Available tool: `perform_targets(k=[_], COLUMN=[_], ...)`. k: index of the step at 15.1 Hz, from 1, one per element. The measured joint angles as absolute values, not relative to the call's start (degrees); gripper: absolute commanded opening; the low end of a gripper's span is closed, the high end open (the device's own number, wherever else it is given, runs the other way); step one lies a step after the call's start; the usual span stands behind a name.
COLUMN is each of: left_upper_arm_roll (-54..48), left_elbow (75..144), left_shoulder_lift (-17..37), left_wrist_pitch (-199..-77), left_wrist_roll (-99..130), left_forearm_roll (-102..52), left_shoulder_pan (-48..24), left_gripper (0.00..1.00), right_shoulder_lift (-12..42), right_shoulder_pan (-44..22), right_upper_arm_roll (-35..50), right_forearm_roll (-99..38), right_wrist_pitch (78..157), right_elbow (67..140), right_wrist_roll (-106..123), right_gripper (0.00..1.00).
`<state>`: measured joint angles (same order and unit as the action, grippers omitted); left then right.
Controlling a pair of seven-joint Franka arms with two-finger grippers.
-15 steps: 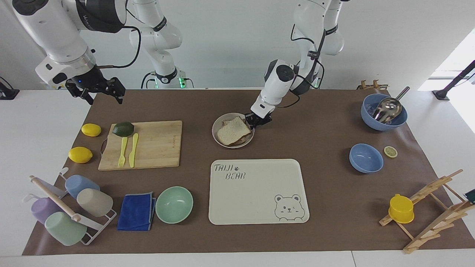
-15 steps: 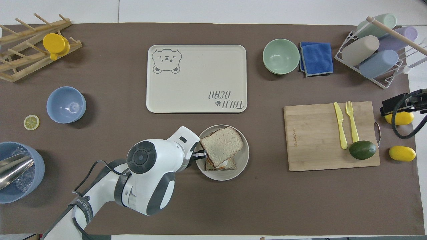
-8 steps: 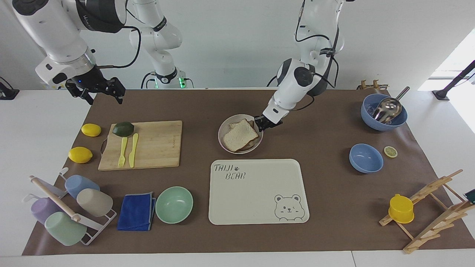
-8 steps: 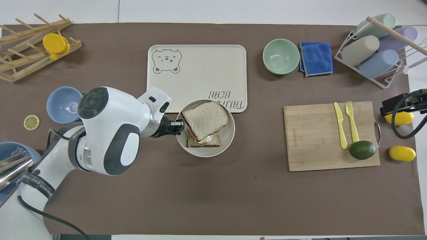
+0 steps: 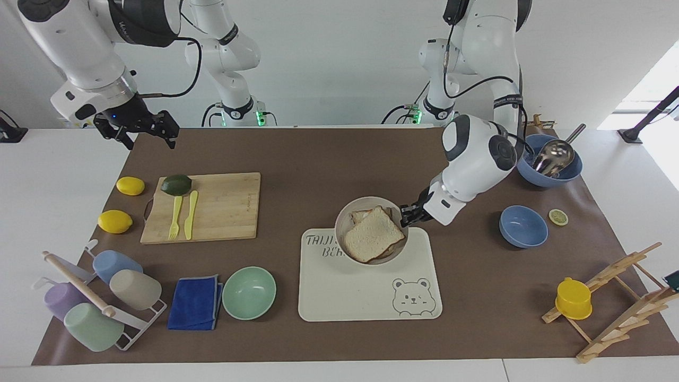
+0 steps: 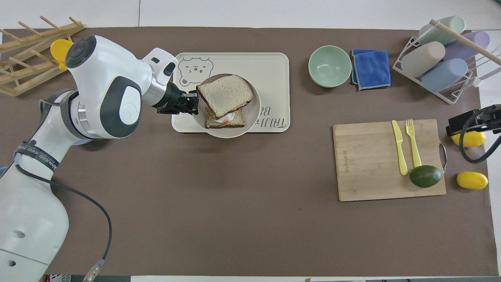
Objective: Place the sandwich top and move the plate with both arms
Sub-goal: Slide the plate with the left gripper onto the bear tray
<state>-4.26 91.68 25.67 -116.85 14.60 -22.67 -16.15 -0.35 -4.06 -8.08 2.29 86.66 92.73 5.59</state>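
The plate (image 5: 344, 215) is small, round and cream, and carries a stacked sandwich. The sandwich top (image 5: 374, 234), a plain white slice, lies askew on the stack. My left gripper (image 5: 409, 215) is shut on the plate's rim at the side toward the left arm's end and holds the plate over the bear tray's edge nearest the robots. In the overhead view the left gripper (image 6: 191, 104) grips the plate (image 6: 252, 113) with the sandwich top (image 6: 225, 92) on it. My right gripper (image 5: 150, 139) is open and empty; it waits in the air over the table's corner near the lemons, and shows in the overhead view (image 6: 465, 122).
The cream bear tray (image 5: 371, 297) lies under the plate. A mint bowl (image 5: 249, 292) and a blue cloth (image 5: 195, 302) lie beside it. A cutting board (image 5: 223, 207) holds an avocado, a fork and a knife. A blue bowl (image 5: 523, 226) sits near the left arm.
My left gripper has carried the plate with the sandwich away from the robots, from the brown mat to over the tray. The right arm has not moved.
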Motion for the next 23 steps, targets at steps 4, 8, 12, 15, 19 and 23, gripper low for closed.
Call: perform_targets(k=[4, 8, 12, 15, 19, 23], left_upper_arm_roll=[-4.2, -4.2, -4.5, -4.6, -4.7, -4.7], left_elbow=[84.3, 83.8, 86.4, 87.6, 88.2, 88.2], left_shoulder_lift=[32.8, 34.1, 34.5, 34.6, 34.6, 34.6], left_wrist_pitch=[-116.6, -118.6, -122.1, -123.4, -124.7, -125.4], left_wrist_roll=[12.5, 6.2, 2.5, 1.7, 1.5, 1.4], left_forearm_roll=[-21.6, -21.6, -21.6, -21.6, -21.6, -21.6], left_shoulder_pan=[-15.3, -14.8, -15.0, -15.0, -15.0, -15.0], left_gripper=[0.0, 0.0, 0.0, 0.0, 0.0, 0.89], right_shoulder_lift=[-0.4, -0.4, -0.4, -0.4, -0.4, -0.4], right_shoulder_pan=[-4.1, -4.1, -4.1, -4.1, -4.1, -4.1], right_upper_arm_roll=[-8.1, -8.1, -8.1, -8.1, -8.1, -8.1], right_forearm_roll=[2.3, 2.3, 2.3, 2.3, 2.3, 2.3], right_wrist_pitch=[86.7, 86.7, 86.7, 86.7, 86.7, 86.7], right_elbow=[92.7, 92.7, 92.7, 92.7, 92.7, 92.7], right_wrist_roll=[5.6, 5.6, 5.6, 5.6, 5.6, 5.6], right_gripper=[1.0, 1.0, 1.0, 1.0, 1.0, 1.0])
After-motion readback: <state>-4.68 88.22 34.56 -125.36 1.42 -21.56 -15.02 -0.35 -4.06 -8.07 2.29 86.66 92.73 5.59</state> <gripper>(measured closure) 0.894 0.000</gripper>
